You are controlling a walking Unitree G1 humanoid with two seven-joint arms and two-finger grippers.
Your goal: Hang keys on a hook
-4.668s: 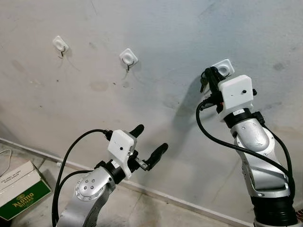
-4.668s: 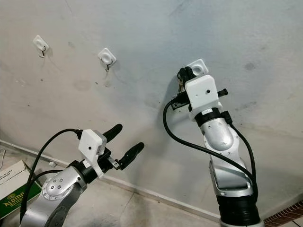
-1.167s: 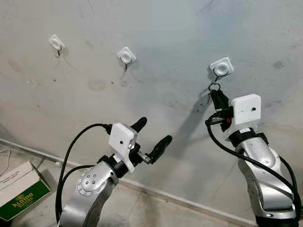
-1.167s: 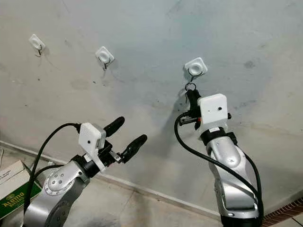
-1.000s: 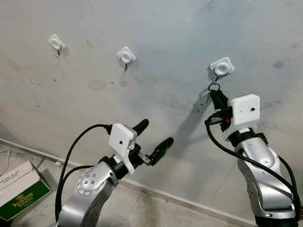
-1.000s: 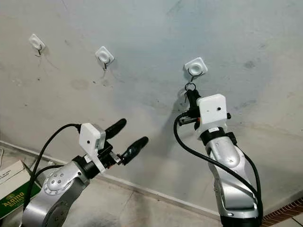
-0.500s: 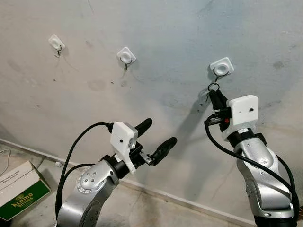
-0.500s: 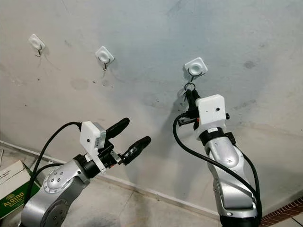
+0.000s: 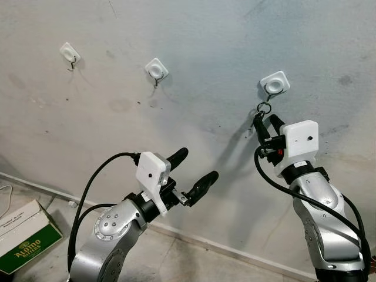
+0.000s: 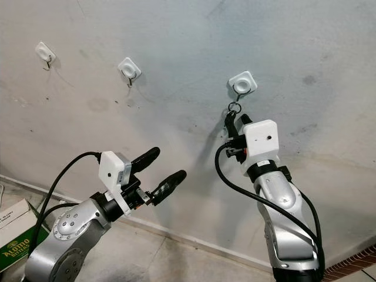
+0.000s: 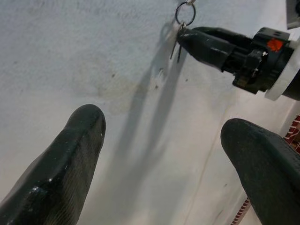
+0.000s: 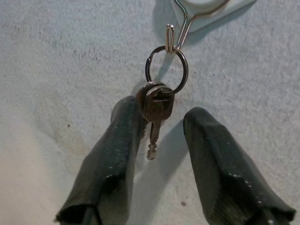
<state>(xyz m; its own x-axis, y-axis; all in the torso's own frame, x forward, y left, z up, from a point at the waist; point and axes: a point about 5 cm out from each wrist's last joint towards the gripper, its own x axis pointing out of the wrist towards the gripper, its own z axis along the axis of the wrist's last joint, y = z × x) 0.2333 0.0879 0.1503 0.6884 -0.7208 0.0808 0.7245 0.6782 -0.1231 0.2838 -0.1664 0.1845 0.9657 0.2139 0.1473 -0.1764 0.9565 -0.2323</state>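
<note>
One ring: keys (image 12: 157, 105) hung on hook (image 12: 180, 28).
R gripper (image 12: 159, 136): fingers released, flanking keys.
L gripper (image 9: 191, 170): fingers spread, 7 o'clock of hook.

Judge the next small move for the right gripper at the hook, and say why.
Probably draw the right gripper straight back from the wall. The key ring already hangs on the hook, the keys dangle between the open fingers, and nothing is left to grip.

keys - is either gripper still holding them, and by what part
Nothing is held. The keys hang by their ring on the hook; the right gripper is open around them, the left gripper open and empty.
</note>
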